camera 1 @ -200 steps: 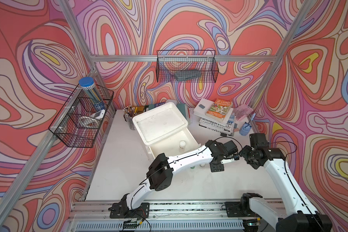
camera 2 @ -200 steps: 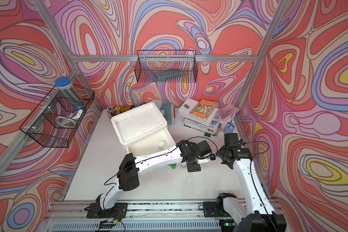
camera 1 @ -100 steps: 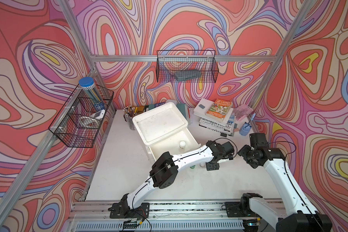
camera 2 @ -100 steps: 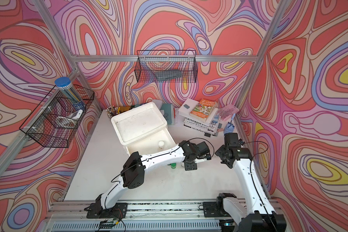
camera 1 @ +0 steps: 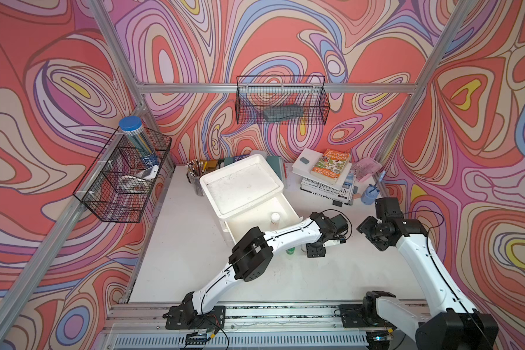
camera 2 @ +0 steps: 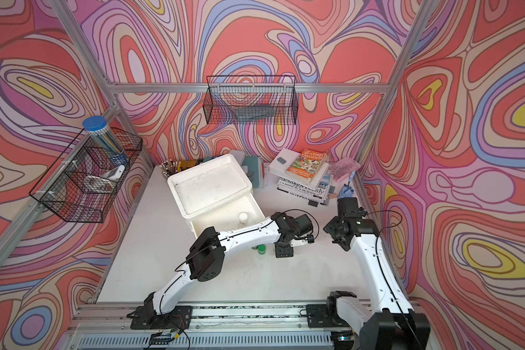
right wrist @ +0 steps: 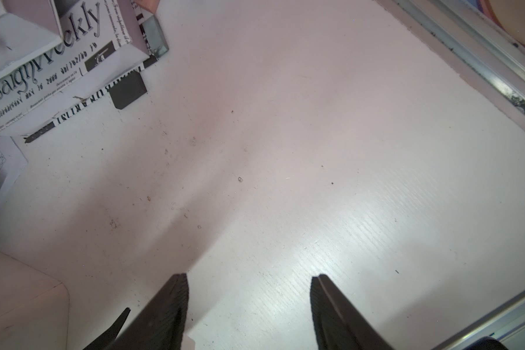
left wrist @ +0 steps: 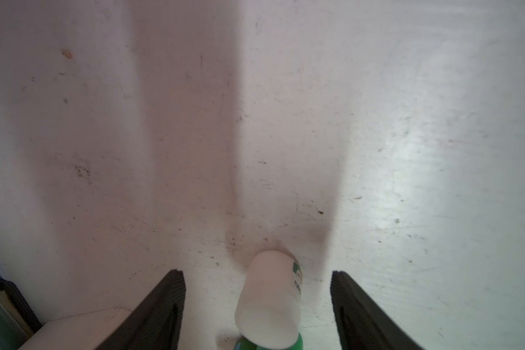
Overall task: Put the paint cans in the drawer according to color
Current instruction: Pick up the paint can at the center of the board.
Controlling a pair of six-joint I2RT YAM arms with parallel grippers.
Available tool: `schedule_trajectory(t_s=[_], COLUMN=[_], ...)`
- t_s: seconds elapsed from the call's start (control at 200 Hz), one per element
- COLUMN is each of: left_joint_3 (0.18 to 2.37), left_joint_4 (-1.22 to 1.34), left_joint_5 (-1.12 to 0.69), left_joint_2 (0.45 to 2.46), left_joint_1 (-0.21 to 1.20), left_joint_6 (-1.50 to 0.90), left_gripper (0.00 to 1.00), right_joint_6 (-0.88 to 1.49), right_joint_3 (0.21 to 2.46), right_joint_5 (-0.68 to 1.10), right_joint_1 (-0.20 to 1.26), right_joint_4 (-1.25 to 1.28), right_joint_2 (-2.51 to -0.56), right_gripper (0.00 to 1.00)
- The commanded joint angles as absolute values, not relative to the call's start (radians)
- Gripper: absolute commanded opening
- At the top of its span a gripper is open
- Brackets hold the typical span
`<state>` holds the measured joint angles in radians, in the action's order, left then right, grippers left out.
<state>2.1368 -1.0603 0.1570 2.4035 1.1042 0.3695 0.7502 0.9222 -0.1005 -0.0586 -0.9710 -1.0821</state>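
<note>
A top view shows "78-STOREY TREEHOUSE" on the orange book [camera 2: 308,166], the right wrist view reads "desaign weekly" on the magazine [right wrist: 43,60] beyond the parted fingers of the right gripper [right wrist: 250,275], and the left wrist view shows a white paint can [left wrist: 269,303] untouched between the spread fingers of the left gripper [left wrist: 257,271], on the table just near of the open drawer [camera 1: 249,225].

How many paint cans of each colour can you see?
White paint cans: 2, squat white can in the white drawer, second white can between the fingers of the open left gripper.
Green paint cans: 1, green round-lidded can by the left arm.
Magenta paint cans: 0 in view.
Total: 3.
</note>
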Motion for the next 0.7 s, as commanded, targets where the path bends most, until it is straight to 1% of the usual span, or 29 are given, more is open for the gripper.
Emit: schedule_trajectory(t_s=[0.0, 0.11, 0.531, 0.696], left_joint_3=[2.129, 2.126, 2.108, 2.108], left_joint_4=[-1.103, -1.103, -1.121, -1.127], left_joint_5=[0.160, 0.164, 0.163, 0.152], left_joint_2=[2.424, 2.431, 2.445, 2.440], left_joint_1=[1.097, 1.095, 1.079, 1.078], left_joint_6=[0.382, 0.377, 0.362, 0.362], left_gripper=[0.74, 0.73, 0.65, 0.59], right_joint_6=[0.741, 0.738, 0.735, 0.735], right_joint_3=[0.951, 0.954, 0.936, 0.934], right_joint_5=[-0.094, -0.084, -0.049, -0.041], right_joint_1=[-0.063, -0.062, -0.063, -0.063], right_joint_4=[-0.950, -0.939, -0.905, -0.897], right_joint_2=[-1.096, -1.111, -1.134, -1.143], right_gripper=[0.66, 0.66, 0.65, 0.65])
